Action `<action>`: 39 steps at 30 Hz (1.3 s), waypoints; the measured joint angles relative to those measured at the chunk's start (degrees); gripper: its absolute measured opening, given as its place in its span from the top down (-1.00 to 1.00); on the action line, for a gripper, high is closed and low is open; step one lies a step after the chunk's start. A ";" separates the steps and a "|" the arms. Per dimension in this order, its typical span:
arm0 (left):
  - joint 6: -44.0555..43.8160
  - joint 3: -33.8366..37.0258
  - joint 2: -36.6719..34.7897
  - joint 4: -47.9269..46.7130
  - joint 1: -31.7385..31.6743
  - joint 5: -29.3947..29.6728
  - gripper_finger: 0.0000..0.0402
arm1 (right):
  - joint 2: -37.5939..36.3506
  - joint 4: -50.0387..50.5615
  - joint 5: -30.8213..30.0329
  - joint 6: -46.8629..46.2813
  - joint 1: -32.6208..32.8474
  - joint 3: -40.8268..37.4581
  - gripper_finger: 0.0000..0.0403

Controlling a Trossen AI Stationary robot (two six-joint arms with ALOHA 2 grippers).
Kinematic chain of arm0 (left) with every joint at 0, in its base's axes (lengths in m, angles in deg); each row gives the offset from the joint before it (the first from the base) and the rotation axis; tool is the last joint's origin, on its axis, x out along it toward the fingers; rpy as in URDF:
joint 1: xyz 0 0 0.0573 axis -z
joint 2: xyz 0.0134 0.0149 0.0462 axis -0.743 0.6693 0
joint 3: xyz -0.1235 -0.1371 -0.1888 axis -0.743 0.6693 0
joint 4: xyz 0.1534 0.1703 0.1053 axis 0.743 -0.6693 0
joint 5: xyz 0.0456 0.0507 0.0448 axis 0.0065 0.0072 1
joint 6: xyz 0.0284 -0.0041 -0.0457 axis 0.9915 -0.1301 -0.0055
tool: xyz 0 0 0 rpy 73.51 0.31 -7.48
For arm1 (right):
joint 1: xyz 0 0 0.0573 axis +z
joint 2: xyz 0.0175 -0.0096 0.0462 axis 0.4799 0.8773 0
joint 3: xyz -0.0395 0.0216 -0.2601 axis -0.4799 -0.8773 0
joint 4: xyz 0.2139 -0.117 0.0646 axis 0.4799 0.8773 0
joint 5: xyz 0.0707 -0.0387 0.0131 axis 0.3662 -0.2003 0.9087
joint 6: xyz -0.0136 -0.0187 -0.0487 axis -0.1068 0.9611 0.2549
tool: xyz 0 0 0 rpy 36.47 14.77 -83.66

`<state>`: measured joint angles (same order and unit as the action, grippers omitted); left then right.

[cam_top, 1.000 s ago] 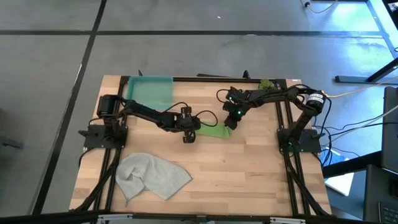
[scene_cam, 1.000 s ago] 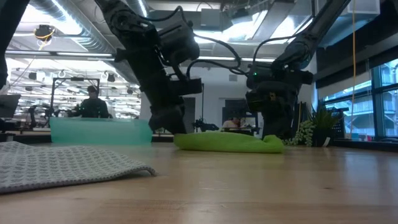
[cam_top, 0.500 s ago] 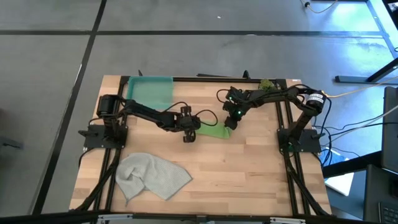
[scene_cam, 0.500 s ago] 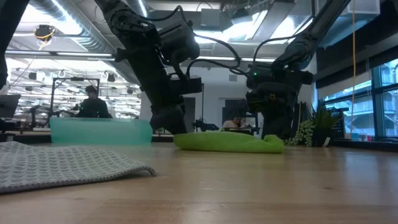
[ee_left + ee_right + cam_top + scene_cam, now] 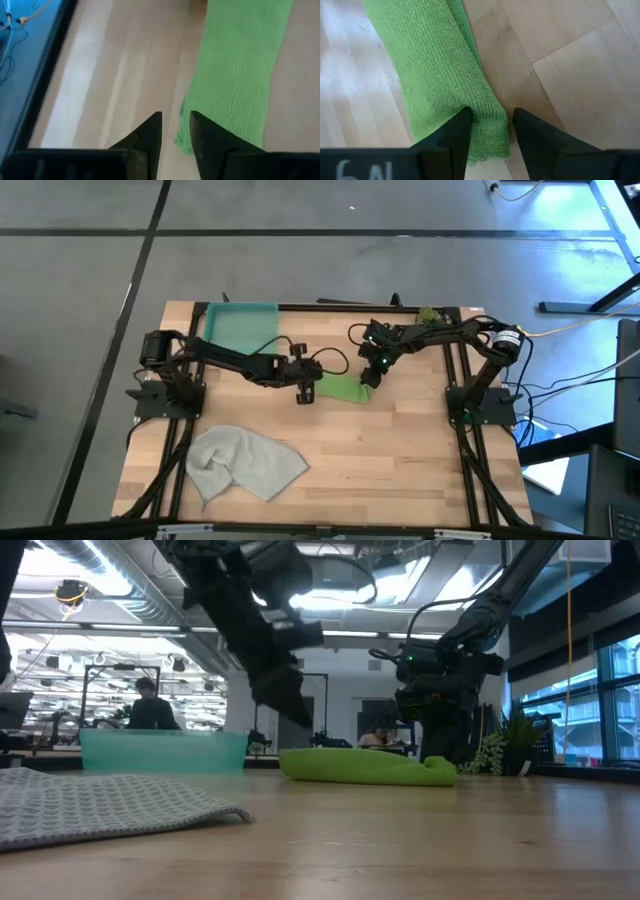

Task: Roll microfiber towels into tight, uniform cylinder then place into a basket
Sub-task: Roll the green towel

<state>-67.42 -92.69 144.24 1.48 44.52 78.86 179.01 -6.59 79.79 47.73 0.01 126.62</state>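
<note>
Seen from above: folded lime-green microfiber towel (image 5: 341, 389) mid-frame on wooden worktop (image 5: 400, 450). Shown only by wrist cameras: left gripper (image 5: 175, 131) fingers narrowly parted beside towel's end; right gripper (image 5: 490, 131) fingers parted, straddling opposite end.

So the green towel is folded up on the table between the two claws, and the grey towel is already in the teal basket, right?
Not quite. The grey towel lies loose and crumpled on the table, near its front-left part, well apart from the teal basket at the back left; the high view shows this. The rest holds: the green towel lies folded between the left claw and right claw.
</note>
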 joint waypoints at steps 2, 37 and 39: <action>-0.02 0.00 -1.25 0.11 0.00 -0.87 0.52 | 0.00 -0.02 -0.09 0.00 0.00 0.00 0.24; -3.28 -0.09 9.76 5.69 -0.92 -13.60 0.55 | -16.49 2.04 -4.48 7.69 5.21 0.08 0.23; -3.32 -0.07 9.76 5.71 -0.92 -13.60 0.55 | -15.93 -1.24 -7.16 8.68 7.97 -1.62 0.23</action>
<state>-70.74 -92.75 154.00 7.19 43.60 65.27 163.08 -7.83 72.63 56.41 7.99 125.00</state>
